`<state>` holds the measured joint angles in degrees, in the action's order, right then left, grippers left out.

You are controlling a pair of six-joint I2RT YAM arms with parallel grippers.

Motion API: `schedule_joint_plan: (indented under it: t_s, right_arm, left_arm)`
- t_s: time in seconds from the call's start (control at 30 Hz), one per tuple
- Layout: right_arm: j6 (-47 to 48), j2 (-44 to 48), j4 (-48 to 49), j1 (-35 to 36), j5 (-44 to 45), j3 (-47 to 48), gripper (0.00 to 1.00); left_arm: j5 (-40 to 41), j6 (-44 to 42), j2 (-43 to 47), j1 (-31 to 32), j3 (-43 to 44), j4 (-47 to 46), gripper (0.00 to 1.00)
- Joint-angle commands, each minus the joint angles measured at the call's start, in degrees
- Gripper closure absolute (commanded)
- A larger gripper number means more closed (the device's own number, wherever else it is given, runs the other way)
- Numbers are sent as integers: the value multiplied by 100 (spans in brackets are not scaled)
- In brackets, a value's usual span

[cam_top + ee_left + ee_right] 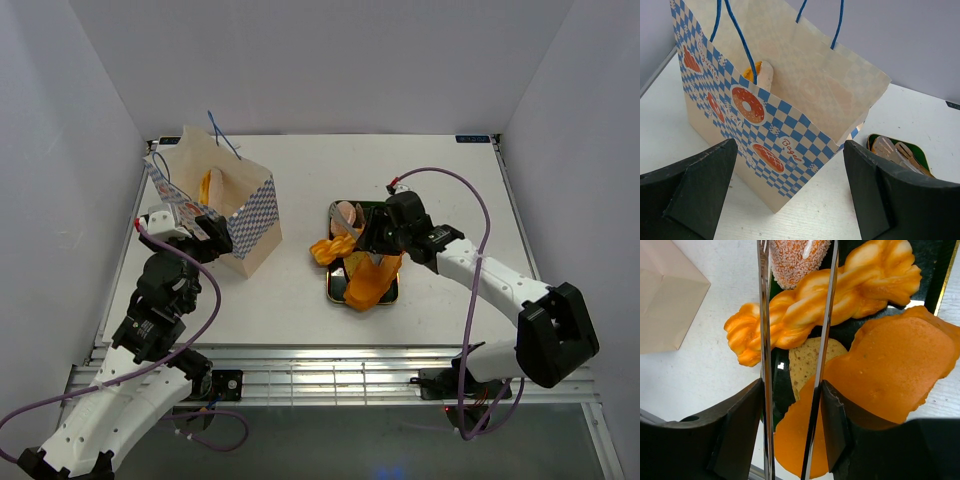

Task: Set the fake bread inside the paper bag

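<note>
The paper bag (240, 215) stands open at the left, with one bread piece (210, 184) upright inside; both show in the left wrist view, bag (765, 115) and bread (763, 75). My left gripper (195, 228) is open and empty just in front of the bag (789, 150). My right gripper (375, 232) is shut on silver tongs (763, 340) over the black tray (337, 291). The tong arms pass over the braided twist (850, 295), which sticks out over the tray's left rim (328, 249). A long orange loaf (890, 375), a round speckled slice (804, 362) and a sugared bun (792, 260) lie in the tray.
The tray's rim (875, 138) shows at the right of the left wrist view, close to the bag's right corner. White walls enclose the table on three sides. A metal rail (330, 365) runs along the near edge.
</note>
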<state>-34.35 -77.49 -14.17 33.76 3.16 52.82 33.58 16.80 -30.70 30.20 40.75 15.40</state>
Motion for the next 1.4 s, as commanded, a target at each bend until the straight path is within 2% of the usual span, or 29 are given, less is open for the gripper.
schedule_joint_plan:
  t_s: [0.0,0.1,0.23,0.37,0.77,1.07,1.17,1.37]
  right_arm:
    - [-54,-81,476,-36,-254,45,47]
    - [-54,-91,486,-36,-254,71,51]
    - [-28,50,460,-53,-263,132,66]
    - [51,453,451,-62,-518,273,69]
    - [464,1553,749,-62,-728,931,69]
    - [781,1202,1231,78,-1984,1793,67]
    - [745,1027,1707,280,-2240,1872,67]
    - [991,482,1725,728,-2311,2592,65]
  left_arm:
    - [-80,-1,-24,30,47,-2,3]
    - [-54,-1,-24,30,38,-2,3]
    - [-62,8,-24,30,38,-10,3]
    - [-36,-1,-24,30,29,-2,3]
    - [8,-1,-50,39,38,-2,3]
    - [43,-1,-85,30,21,-2,3]
    - [43,8,-121,39,38,-2,3]
    - [43,-1,-138,39,29,-2,3]
